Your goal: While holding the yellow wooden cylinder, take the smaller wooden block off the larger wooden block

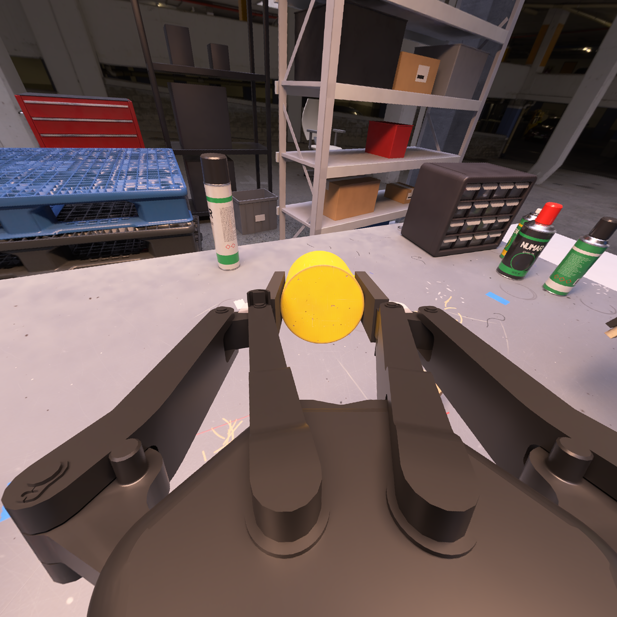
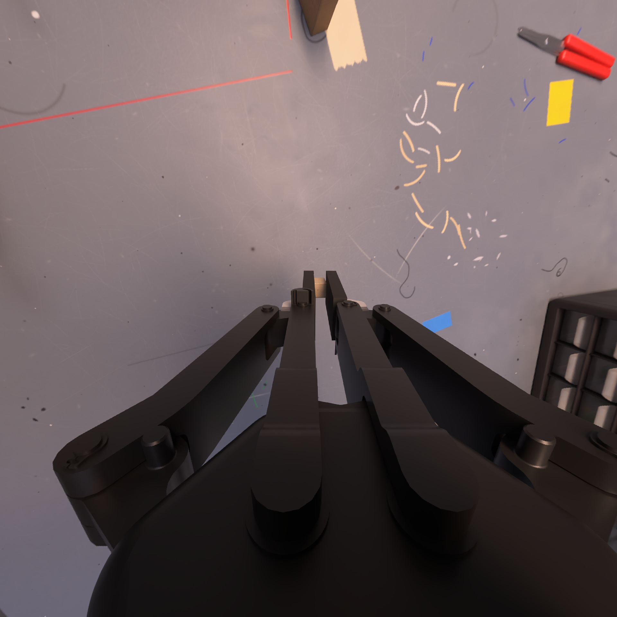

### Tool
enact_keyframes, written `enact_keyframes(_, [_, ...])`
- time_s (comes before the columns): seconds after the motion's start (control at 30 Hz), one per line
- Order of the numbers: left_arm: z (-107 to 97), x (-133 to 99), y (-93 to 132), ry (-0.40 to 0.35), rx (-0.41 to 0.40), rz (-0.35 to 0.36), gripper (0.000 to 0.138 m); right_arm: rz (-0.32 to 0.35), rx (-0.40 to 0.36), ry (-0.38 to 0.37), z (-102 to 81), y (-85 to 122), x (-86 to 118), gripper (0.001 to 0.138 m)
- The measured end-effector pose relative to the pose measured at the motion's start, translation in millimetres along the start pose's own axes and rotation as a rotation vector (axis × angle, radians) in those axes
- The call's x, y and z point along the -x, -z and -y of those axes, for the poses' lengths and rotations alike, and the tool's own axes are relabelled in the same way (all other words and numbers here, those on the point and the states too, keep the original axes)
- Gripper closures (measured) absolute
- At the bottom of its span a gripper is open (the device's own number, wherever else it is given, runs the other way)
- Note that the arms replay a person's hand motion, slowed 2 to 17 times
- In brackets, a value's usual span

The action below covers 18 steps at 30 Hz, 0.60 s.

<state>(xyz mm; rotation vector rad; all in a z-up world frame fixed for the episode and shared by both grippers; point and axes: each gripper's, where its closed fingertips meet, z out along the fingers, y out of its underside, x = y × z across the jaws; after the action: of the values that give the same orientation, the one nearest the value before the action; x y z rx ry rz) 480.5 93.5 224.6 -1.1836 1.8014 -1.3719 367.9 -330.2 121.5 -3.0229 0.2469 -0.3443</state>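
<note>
The left gripper (image 1: 322, 293) is clamped on the yellow wooden cylinder (image 1: 321, 305), which lies lengthwise between the two dark pads, its round flat end facing the camera, held clear above the grey scuffed workbench (image 1: 100, 334). Beyond the cylinder, a tall white spray can with green bands and a dark cap (image 1: 220, 213) stands upright near the bench's far edge; a dark small-parts drawer cabinet (image 1: 467, 208) sits farther to the cylinder's right.

The right gripper (image 2: 320, 283) is nearly closed, pinching the small pale wooden block (image 2: 320, 286) right at its fingertips, above the bench. Well beyond that block, at the top edge of the right wrist view, the brown corner of the larger wooden block (image 2: 317, 15) rests on the bench beside a strip of cream tape (image 2: 345, 40)
</note>
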Motion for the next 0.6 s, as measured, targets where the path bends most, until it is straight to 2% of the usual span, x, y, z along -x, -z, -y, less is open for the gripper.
enact_keyframes(0.6, [-0.1,0.0,0.1,0.001,0.001,0.002,0.083,0.059,0.079,-0.056,-35.0,-35.7,20.5,0.129])
